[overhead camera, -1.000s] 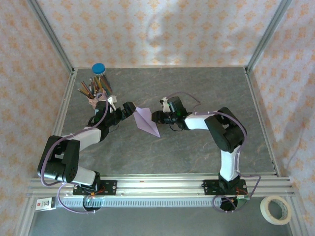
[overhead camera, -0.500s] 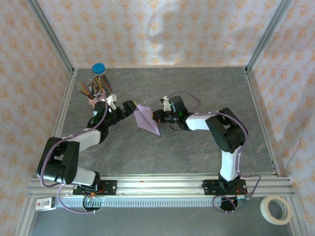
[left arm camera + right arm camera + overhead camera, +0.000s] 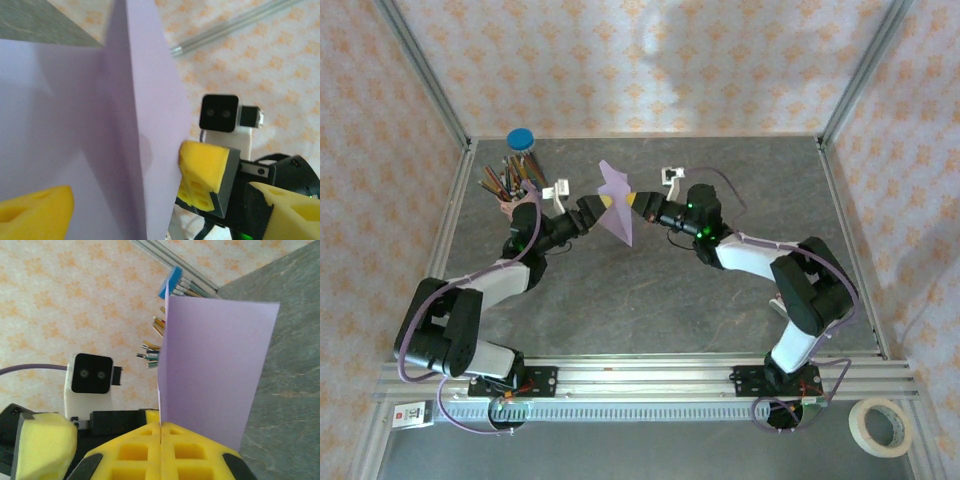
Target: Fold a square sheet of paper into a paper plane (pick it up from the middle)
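The sheet of paper (image 3: 617,205), lilac and folded into a narrow pointed shape, is held up off the table on edge, between the two grippers. My right gripper (image 3: 632,200) is shut on its edge; in the right wrist view the paper (image 3: 215,370) rises straight out of the closed yellow pads (image 3: 161,440). My left gripper (image 3: 603,203) faces it from the left and is open. Its fingers straddle the paper (image 3: 75,125), one low on the left (image 3: 35,215) and one low on the right (image 3: 285,205). Whether either pad touches the sheet I cannot tell.
A pink cup of coloured pencils (image 3: 515,185) stands just behind the left arm, with a blue-lidded container (image 3: 521,140) beyond it. The pencils (image 3: 159,335) also poke out behind the paper. A tape roll (image 3: 880,425) lies outside the frame at the near right.
The paper has been lifted from the table and carried toward the back, now standing on edge. The right gripper shut on it and swung up; the left gripper followed, its jaws narrowing a little.
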`<state>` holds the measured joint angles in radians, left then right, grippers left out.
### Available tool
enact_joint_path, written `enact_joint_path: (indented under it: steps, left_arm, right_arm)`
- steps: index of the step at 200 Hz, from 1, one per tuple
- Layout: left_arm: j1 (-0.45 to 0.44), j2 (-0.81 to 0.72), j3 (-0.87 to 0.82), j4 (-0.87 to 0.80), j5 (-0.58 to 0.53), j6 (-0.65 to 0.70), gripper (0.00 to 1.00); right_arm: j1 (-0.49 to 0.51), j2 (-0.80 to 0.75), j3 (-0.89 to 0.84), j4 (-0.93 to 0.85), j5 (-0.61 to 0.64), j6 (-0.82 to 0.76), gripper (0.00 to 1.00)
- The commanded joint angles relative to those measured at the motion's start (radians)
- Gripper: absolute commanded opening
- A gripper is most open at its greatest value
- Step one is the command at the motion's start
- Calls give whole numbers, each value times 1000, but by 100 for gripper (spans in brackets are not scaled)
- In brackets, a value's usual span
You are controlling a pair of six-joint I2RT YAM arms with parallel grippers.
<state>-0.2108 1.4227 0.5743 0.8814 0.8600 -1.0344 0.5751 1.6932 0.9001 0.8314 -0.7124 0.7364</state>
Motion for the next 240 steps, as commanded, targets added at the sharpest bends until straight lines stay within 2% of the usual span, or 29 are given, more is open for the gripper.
enact_joint_path:
  steps: [1, 65, 105, 200, 225, 240]
  left_arm:
    - [-15, 32, 40, 114, 66, -49, 81]
    - [-25, 89, 28, 289, 124, -127, 65]
    - [-30, 78, 30, 250, 138, -71, 52]
    - [-36, 68, 46, 212, 131, -28, 28]
    - [-36, 58, 46, 188, 121, -7, 22]
    - [-36, 49, 46, 166, 113, 14, 18]
  right_arm:
    - [-1, -26, -15, 108, -37, 86, 1]
    - [-1, -36, -18, 132, -58, 132, 1]
    - [-1, -32, -10, 139, -70, 149, 1]
    - [-1, -26, -15, 141, -98, 170, 2]
    - [-1, -41, -22, 124, -85, 158, 5]
    - [-2, -58, -21, 87, -69, 136, 11]
